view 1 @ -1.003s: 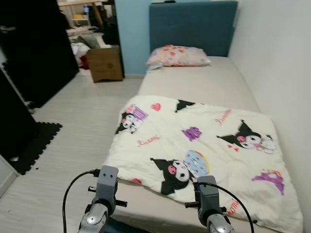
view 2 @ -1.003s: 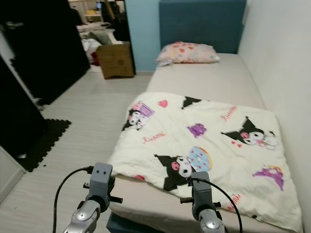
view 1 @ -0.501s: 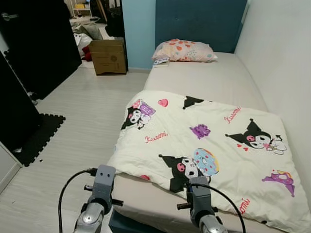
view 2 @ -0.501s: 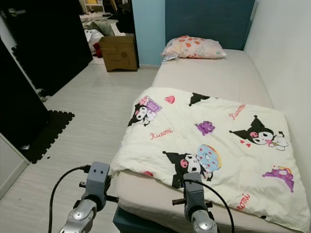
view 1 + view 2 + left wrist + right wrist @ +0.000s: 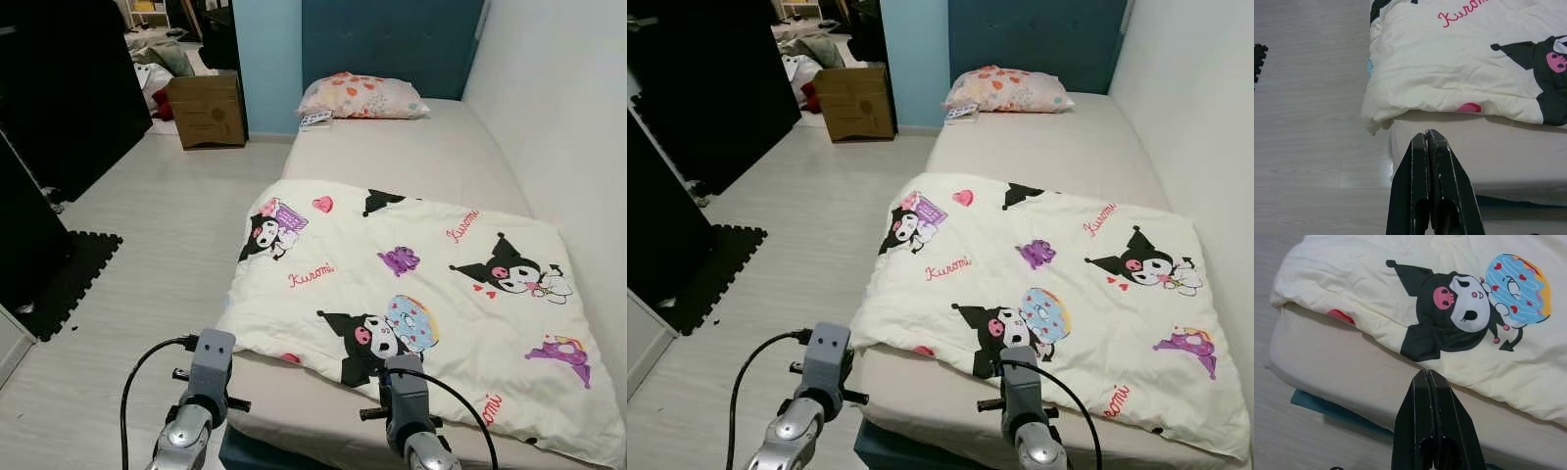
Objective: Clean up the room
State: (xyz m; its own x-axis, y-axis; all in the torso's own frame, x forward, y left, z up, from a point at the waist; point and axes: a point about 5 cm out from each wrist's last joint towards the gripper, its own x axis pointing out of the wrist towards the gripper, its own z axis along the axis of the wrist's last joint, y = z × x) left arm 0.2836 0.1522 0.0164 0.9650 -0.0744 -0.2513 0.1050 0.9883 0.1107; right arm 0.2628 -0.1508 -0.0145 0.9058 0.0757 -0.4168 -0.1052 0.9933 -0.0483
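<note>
A cream cartoon-print blanket [image 5: 411,294] lies folded across the foot half of the bed, its near corner [image 5: 1376,120] drooping over the mattress [image 5: 411,152] edge. A floral pillow [image 5: 361,96] rests at the blue headboard. My left gripper [image 5: 1426,139] is shut with nothing in it, held low just before the blanket's drooping corner. My right gripper [image 5: 1427,377] is shut too, empty, hovering over the bare mattress strip in front of the black character print [image 5: 1449,313]. Both wrists [image 5: 211,362] [image 5: 404,382] show at the bottom of the head views.
A cardboard box [image 5: 206,110] and piled clothes [image 5: 157,69] sit by the doorway at the back left. A black foam mat [image 5: 64,279] lies on the pale wood floor beside dark furniture [image 5: 69,98]. A white wall [image 5: 558,117] bounds the bed's right side.
The camera has tilted and shifted slightly, so the whole scene has moved in the picture. Both arms keep the same low pose, fingers closed.
</note>
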